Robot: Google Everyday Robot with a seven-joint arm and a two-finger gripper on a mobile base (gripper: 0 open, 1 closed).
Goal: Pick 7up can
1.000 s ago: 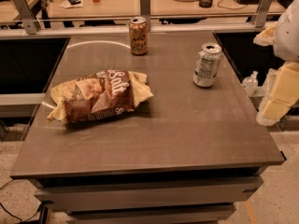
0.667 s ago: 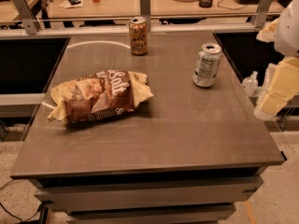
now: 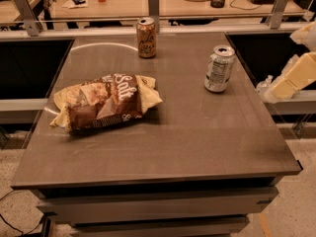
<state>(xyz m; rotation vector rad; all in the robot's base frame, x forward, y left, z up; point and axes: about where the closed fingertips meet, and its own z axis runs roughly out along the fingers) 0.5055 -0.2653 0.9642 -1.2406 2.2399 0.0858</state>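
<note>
The 7up can (image 3: pixel 219 68) stands upright on the right rear part of the brown table (image 3: pixel 197 142). It is pale silver-green, with a white fine-print panel and an open silver top. Pale cream links of my arm (image 3: pixel 295 75) show at the right edge, beyond the table's side and to the right of the can, apart from it. My gripper is in view at that edge, open.
A brown-gold can (image 3: pixel 146 37) stands upright at the table's back middle. A crumpled brown chip bag (image 3: pixel 106 102) lies on the left half. A railing and a desk with clutter run behind the table. Dark gaps flank both sides.
The arm links at the right edge have moved slightly upward. The cans and the bag have not moved.
</note>
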